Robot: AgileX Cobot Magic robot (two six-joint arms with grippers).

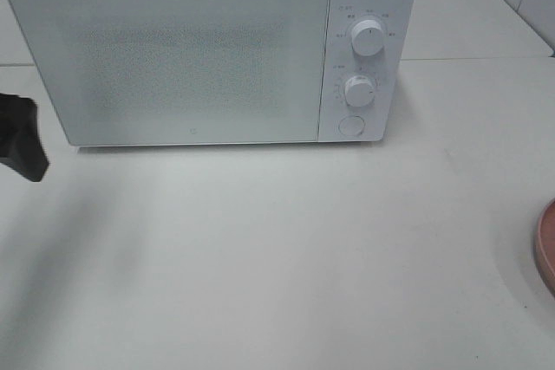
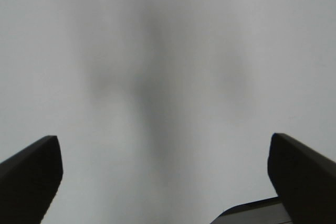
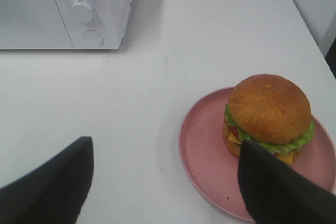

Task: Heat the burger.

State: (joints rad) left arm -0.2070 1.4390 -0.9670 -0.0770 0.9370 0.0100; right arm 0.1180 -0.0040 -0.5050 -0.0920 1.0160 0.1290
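Well right of the closed microwave (image 1: 208, 49), the burger (image 3: 269, 113) waits on its pink plate (image 3: 202, 150); the left gripper (image 2: 165, 174) and right gripper (image 3: 165, 182) stand apart, empty, door unopened.

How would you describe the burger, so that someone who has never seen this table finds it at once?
Start from the white microwave at the back of the white table; out in front of it, off its knob side, lies a pink round plate. The burger sits on that plate, a glossy golden-brown bun over green lettuce. It is the only food in view.
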